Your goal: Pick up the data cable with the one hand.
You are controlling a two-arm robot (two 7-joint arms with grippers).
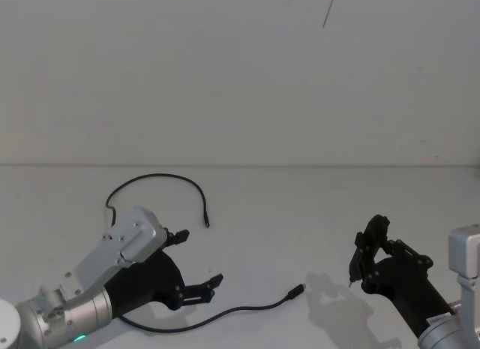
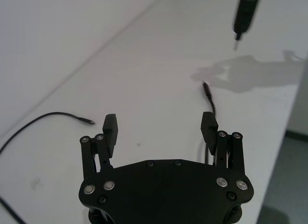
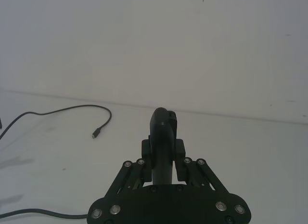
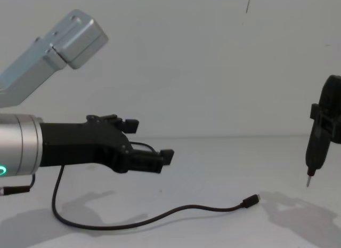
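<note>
fingers of the left gripper (image 1: 199, 256) stand wide apart and hold nothing, hovering well above the tabletop (image 1: 300, 206) at the near left. the data cable (image 1: 240, 309) lies flat on the tabletop and passes under that gripper, one plug resting to its right near the middle, the other end looping round its far side. at the near right, the right gripper (image 3: 163, 151) is clamped on a slim black tool (image 4: 318, 144), tip down, apart from the cable.
</note>
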